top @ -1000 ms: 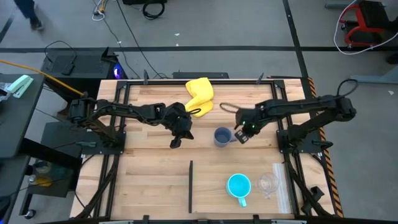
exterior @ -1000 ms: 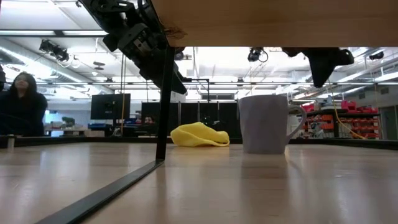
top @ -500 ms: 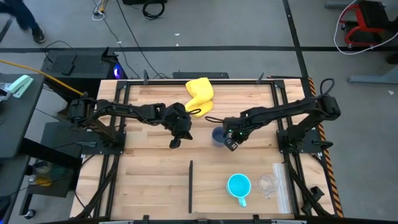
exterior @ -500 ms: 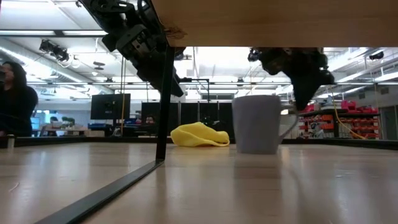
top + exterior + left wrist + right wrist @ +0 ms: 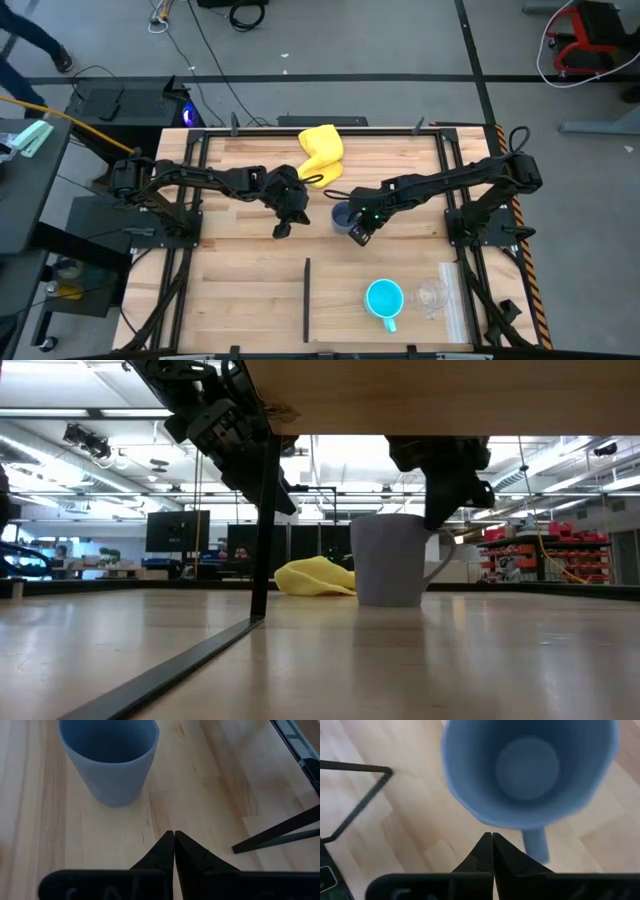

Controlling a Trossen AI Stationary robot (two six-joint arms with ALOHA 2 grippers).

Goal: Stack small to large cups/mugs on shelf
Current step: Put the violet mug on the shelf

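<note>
The grey-blue mug [image 5: 341, 214] stands upright on its base at mid-table, also in the low view [image 5: 390, 560]. My right gripper [image 5: 358, 236] is shut, right at the mug's handle side [image 5: 492, 837]. My left gripper [image 5: 281, 230] is shut too and hangs above the wood to the mug's left, apart from it [image 5: 173, 836]. The cyan mug [image 5: 384, 298] and the clear cup [image 5: 432, 295] stand near the table's near right corner. My right gripper meets the grey-blue mug with its shut fingertips [image 5: 489, 845] at the outer wall just below the rim [image 5: 496, 827], beside the root of the handle [image 5: 536, 846]. It comes from above, slanting from the table's right. The mug stays upright on the table.
A yellow cloth [image 5: 320, 152] lies at the far edge behind the mug. A thin dark rod [image 5: 306, 298] lies on the near half of the table, with an upright post [image 5: 262, 530] in the low view. A wooden board [image 5: 440, 395] spans above. A person [image 5: 25, 35] is beyond the table.
My right gripper has swung toward the table's left and slightly toward the near edge, coming down to the grey-blue mug's handle side. The mug has slid upright a short way toward the table's left.
</note>
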